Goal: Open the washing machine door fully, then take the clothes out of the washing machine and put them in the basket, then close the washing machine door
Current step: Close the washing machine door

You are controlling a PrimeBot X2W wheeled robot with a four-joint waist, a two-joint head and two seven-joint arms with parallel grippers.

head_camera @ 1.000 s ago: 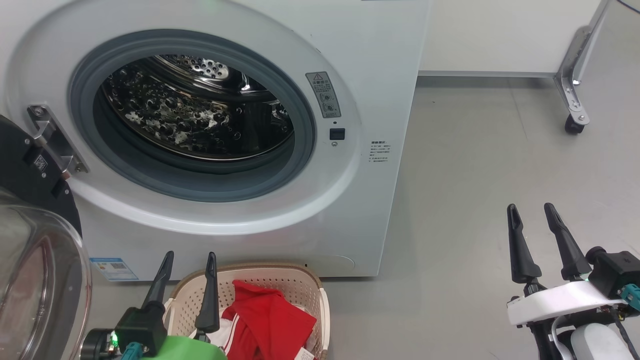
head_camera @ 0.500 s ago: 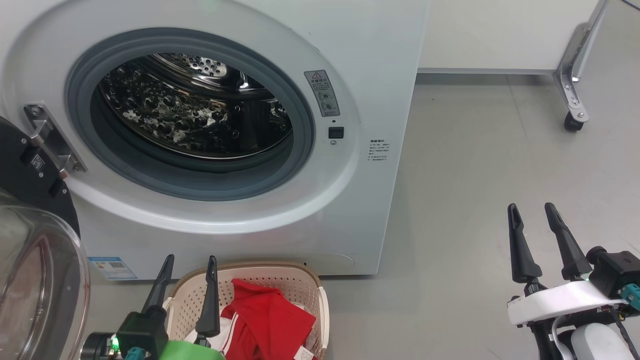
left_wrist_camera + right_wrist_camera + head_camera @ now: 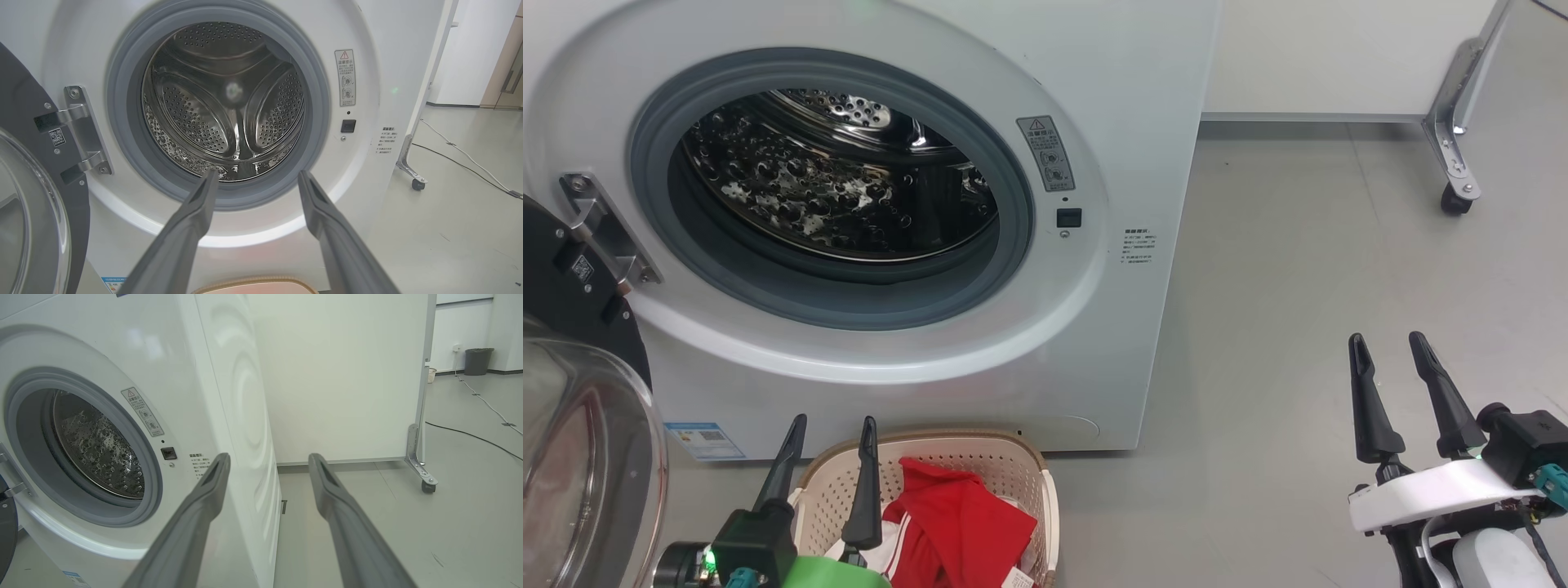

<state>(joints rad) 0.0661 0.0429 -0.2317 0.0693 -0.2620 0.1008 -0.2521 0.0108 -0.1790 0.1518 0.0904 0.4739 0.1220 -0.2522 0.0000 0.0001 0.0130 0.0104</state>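
Note:
The white washing machine (image 3: 1094,65) stands with its steel drum (image 3: 825,188) bare inside the grey rubber ring. Its door (image 3: 580,425) hangs swung open at the far left, black rim and clear glass bowl facing me. Red clothes (image 3: 964,523) with white stripes lie in the cream basket (image 3: 1005,457) on the floor in front of the machine. My left gripper (image 3: 833,425) is open, over the basket's left end, fingers pointing at the machine. In the left wrist view the left gripper (image 3: 255,175) frames the drum (image 3: 229,106). My right gripper (image 3: 1384,339) is open above bare floor, right of the machine.
A white partition panel on a metal foot with a caster (image 3: 1454,196) stands at the back right. A cable (image 3: 470,435) runs over the grey floor behind it, and a dark bin (image 3: 478,361) sits far off by the wall.
The view has drifted a little, so the machine sits slightly further left. Both grippers stay open and keep their places.

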